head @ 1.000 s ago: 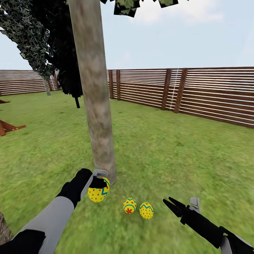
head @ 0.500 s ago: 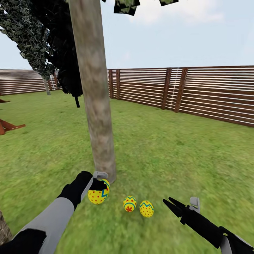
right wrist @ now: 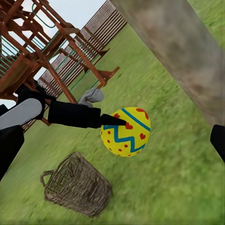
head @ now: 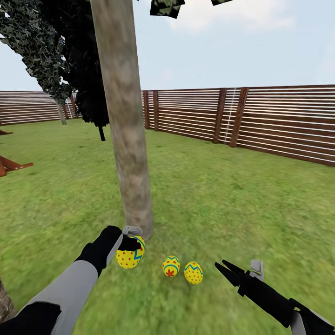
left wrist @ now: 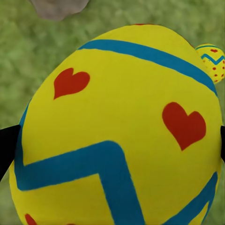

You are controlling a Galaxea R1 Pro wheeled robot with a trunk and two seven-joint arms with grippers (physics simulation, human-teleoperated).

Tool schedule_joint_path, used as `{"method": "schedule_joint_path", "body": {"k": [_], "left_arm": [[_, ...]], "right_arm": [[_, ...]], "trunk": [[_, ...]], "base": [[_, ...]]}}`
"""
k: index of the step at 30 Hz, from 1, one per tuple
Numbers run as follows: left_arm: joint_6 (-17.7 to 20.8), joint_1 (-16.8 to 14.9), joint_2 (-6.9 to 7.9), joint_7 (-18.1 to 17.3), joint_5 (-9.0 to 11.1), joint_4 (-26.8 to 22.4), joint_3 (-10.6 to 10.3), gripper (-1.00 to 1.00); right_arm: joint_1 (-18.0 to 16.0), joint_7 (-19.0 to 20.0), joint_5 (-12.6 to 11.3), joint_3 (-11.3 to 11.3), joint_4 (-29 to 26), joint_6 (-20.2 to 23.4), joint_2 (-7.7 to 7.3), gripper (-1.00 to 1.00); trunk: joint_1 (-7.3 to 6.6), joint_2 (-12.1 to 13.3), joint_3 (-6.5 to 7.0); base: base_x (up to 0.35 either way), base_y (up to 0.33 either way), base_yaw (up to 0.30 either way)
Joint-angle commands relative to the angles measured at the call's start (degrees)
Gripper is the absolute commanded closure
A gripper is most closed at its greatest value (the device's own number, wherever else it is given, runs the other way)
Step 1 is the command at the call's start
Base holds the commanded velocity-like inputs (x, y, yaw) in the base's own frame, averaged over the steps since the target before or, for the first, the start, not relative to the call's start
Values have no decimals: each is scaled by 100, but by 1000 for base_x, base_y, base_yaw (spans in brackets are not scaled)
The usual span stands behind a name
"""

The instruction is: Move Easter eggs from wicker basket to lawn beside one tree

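Fingers of the left gripper (head: 129, 242) clamp a yellow egg (head: 130, 254) beside the tree (head: 124, 116) trunk's foot — two more eggs (head: 182, 269) lie on the lawn (head: 223, 195) nearby. The right gripper (head: 224, 269) hovers with fingers apart — the wicker basket (right wrist: 77, 183) stands on grass.

The three eggs (head: 171, 266) are yellow with blue zigzag bands and red marks; the one in the left gripper (head: 131, 243) has red hearts. The tree trunk (head: 125, 121) is mottled grey-beige. The lawn (head: 223, 195) is patchy green, the fence (head: 279, 121) brown with slats, the basket (right wrist: 77, 184) tan-brown open weave. Both grippers are black.
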Motion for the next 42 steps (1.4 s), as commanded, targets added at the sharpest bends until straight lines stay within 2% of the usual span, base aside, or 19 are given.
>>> {"method": "schedule_joint_path", "body": {"k": [1,18,23,27,42], "left_arm": [[23,-3,2,-28,-28,-7,-8,100],[23,-3,2,-28,-41,-7,-8,100],[23,-3,2,-28,-45,-7,-8,100],[23,-3,2,-28,-45,-13,-14,100],[-87,-3,2,0,-53,-16,-18,100]], "right_arm": [[-5,15,-16,-10,-1,44,5,-100],[-5,23,-24,-10,-1,46,5,-100],[7,158,-84,-3,-78,37,5,-100],[8,304,-36,-2,-88,42,5,-100],[4,297,5,-1,-78,53,5,-100]], "trunk": [[22,-44,-24],[395,-726,-329],[505,-927,-419],[593,-1087,-491],[923,-1689,-760]], "base": [[0,0,0],[0,0,0],[0,0,0],[0,0,0],[0,0,0]]}}
